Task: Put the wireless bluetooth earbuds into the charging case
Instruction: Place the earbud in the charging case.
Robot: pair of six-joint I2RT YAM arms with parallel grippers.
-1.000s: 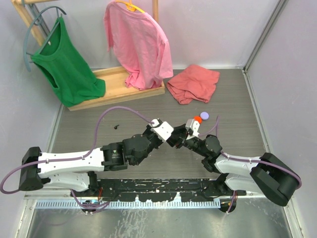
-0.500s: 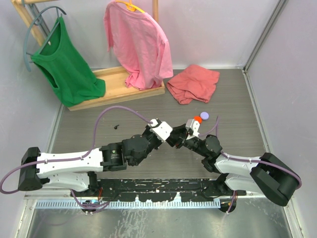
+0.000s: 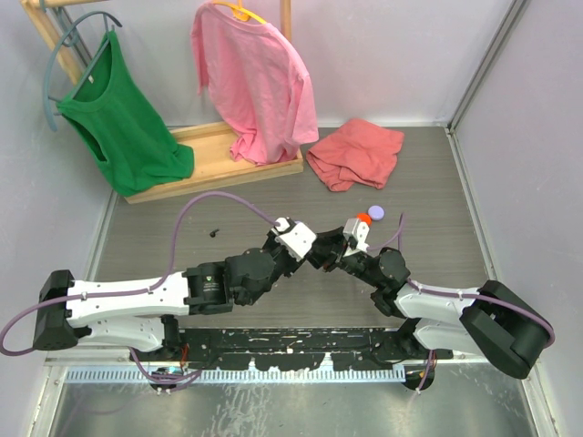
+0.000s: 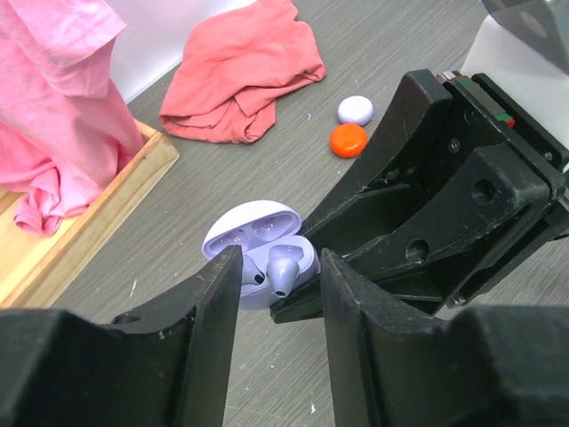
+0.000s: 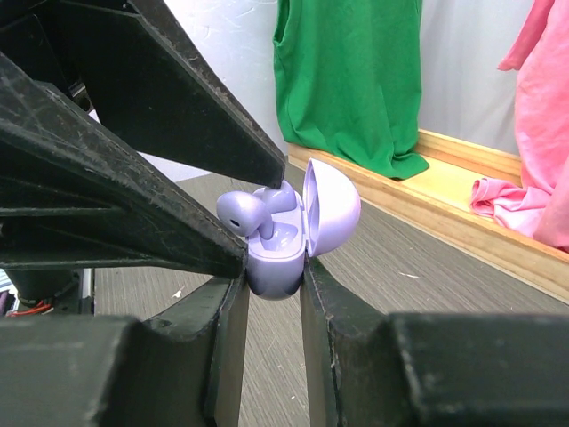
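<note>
right claw: right gripper (image 5: 274, 276) clamped on the body of the lavender clamshell plastic charging case (image 5: 333, 209), one finger on each side, holding it above the grey wood-grain tabletop (image 3: 437, 237)
case: lid hinged open and upright; mid-table, just near of the two discs
left claw: left gripper (image 4: 281, 256) fingers parted a little, tips straddling the case mouth; nothing held
earbud: lavender stemmed wireless earbud (image 4: 286, 265) in the open case, stem down into a well and head standing proud of the body; sits in the gap between the left fingertips, a sliver of space each side in the left wrist view; can't tell if fully seated
arms: tips meet at table centre, left from the left and right from the right
discs: small round orange disc (image 4: 348, 139) and small round lavender disc (image 4: 356, 109), just beside each other on the tabletop, far of the case
cloth: crumpled coral fabric piece (image 3: 355, 153), far right on the tabletop
rack: wooden rack base (image 3: 209, 164), far left, with a pink T-shirt (image 3: 250, 82) and a green tank top (image 3: 123, 127) on hangers
</note>
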